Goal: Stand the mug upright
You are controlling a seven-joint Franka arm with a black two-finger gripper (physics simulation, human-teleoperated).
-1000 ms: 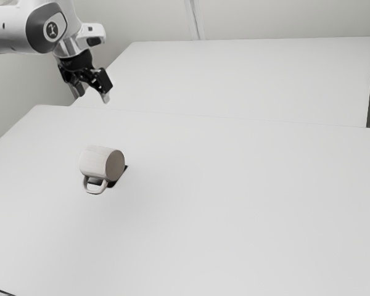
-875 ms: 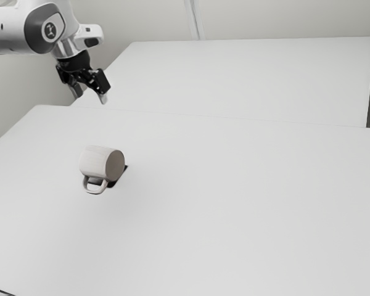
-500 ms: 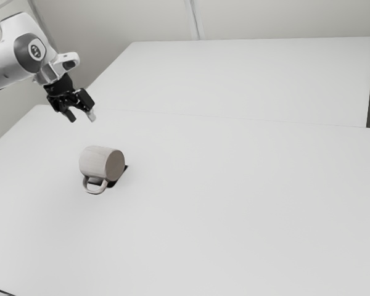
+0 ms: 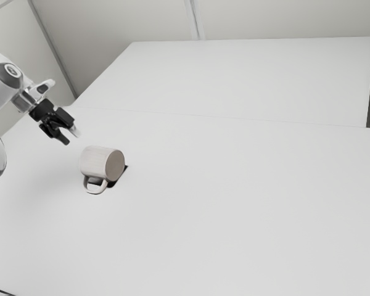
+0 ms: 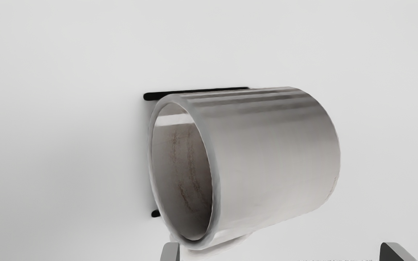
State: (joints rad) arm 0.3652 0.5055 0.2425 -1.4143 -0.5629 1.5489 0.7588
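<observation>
Black hand [image 4: 72,138] now lower, smooth cylindrical mug [image 5: 274,159]

Comes down and swings across from a second ago's height, leaving the mug [image 4: 94,163] near the jaws now, instead of well apart from them.

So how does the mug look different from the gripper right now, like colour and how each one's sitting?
The mug is pale and rounded, while the gripper is mostly black and angular, with its two fingers apart. The mug lies on its side on the table; the gripper hangs in the air, slanting down toward it. What they share: neither is straight up and down.
</observation>
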